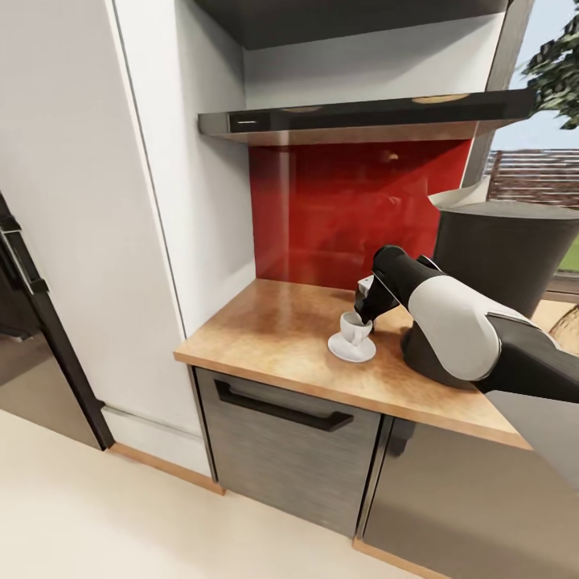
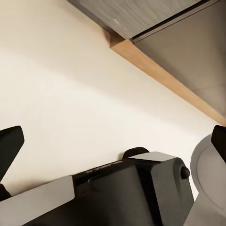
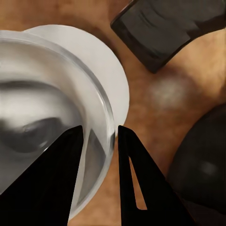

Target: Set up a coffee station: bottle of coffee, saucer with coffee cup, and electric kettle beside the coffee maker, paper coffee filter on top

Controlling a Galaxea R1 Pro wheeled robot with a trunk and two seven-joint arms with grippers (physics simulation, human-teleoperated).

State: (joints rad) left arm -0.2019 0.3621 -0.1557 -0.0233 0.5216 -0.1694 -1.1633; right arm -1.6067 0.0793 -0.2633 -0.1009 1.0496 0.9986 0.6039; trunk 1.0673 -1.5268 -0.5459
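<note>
Countertop [image 1: 273,330]: cup [image 1: 352,328] on saucer [image 1: 351,349].

I'm seeing a glossy white ceramic coffee cup [image 1: 354,326] and saucer [image 1: 351,348] resting on a matt wood-grain countertop [image 1: 273,334], against a shiny red backsplash [image 1: 346,209].

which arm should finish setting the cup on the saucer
Right. The right gripper already pinches the coffee cup rim directly over the saucer. The left gripper points at the floor.
</note>
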